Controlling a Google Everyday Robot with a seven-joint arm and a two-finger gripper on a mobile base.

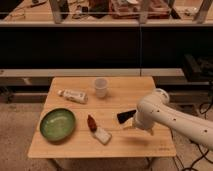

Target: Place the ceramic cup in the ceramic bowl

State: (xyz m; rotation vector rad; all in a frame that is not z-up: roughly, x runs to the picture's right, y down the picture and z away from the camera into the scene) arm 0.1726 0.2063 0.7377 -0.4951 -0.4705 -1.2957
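Note:
A white ceramic cup stands upright near the far middle of the wooden table. A green ceramic bowl sits at the table's front left, nothing in it. My gripper hangs over the table's right half at the end of the white arm, pointing down. It is below and to the right of the cup, well apart from it, and far right of the bowl.
A white tube lies left of the cup. A small red-capped white bottle lies between the bowl and the gripper. A dark shelf and railing run behind the table. Cables lie on the floor at right.

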